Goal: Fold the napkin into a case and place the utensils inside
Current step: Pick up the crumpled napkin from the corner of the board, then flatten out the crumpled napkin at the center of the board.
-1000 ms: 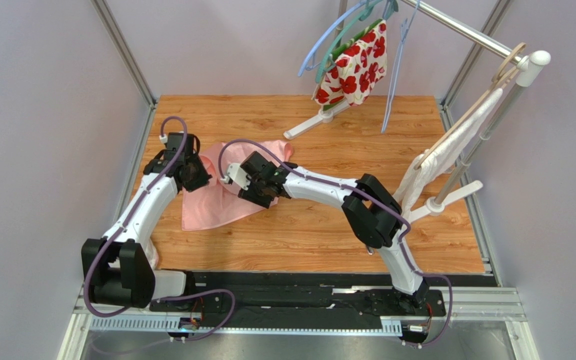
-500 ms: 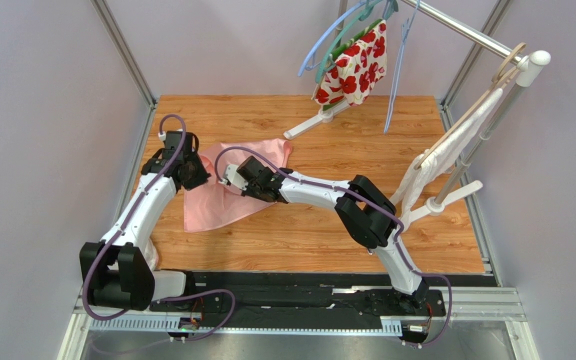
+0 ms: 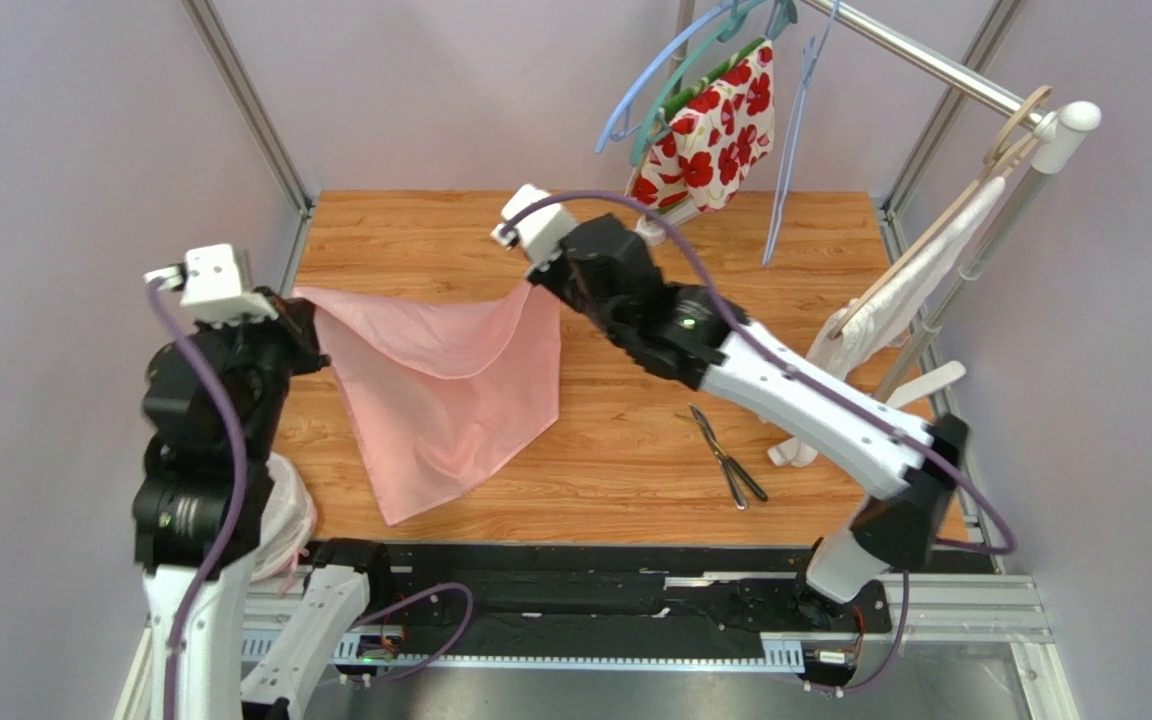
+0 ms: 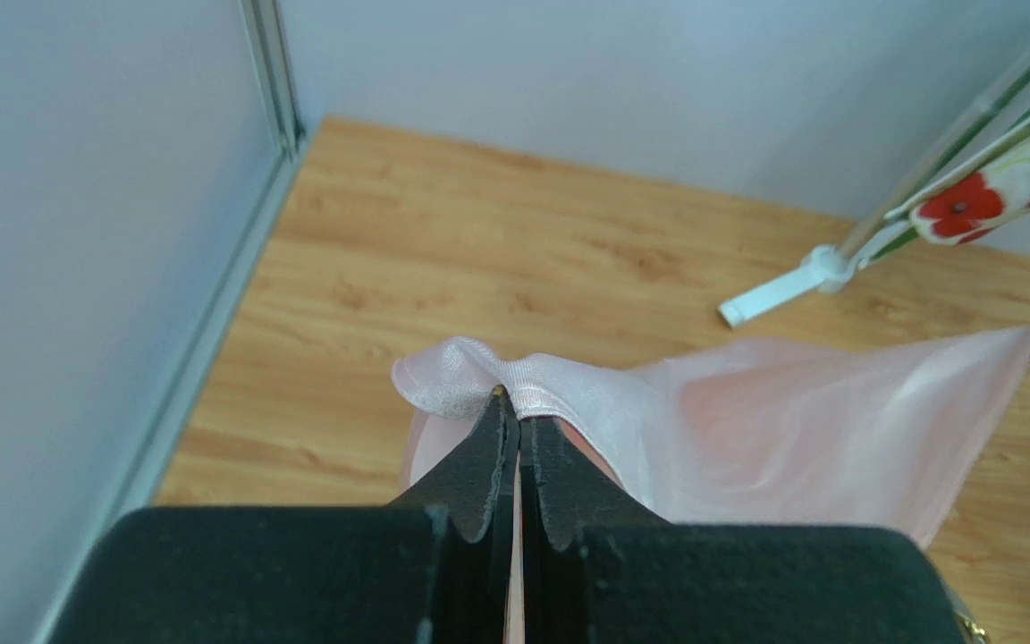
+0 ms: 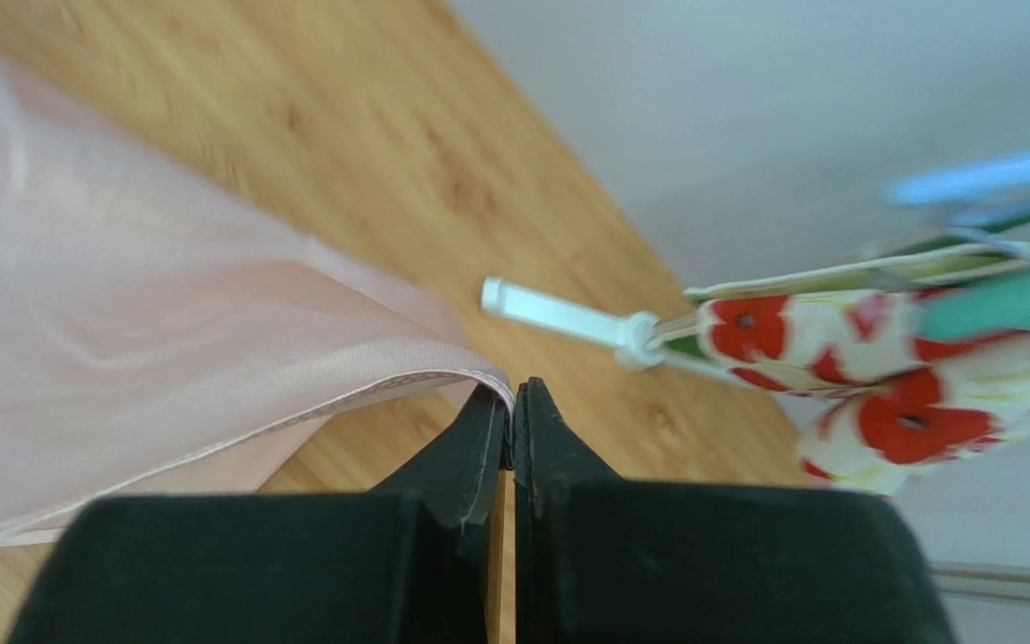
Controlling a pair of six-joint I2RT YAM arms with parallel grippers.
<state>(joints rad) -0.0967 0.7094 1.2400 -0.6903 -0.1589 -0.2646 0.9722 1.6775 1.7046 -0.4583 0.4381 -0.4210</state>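
The light-pink napkin hangs spread in the air between my two grippers, above the left half of the wooden table, its lower corner drooping toward the near edge. My left gripper is shut on its left corner. My right gripper is shut on its right corner. The napkin also shows in the left wrist view and the right wrist view. The two utensils lie crossed on the table to the right of the napkin. No folded case is in view.
A red-and-white floral cloth hangs on hangers from a rack at the back, its white foot resting on the table. A white cloth hangs on the rack's right side, by another foot.
Both arms have lifted and moved apart, raising the napkin off the table and spreading it in the air. The utensils, hidden before, now show on the table.
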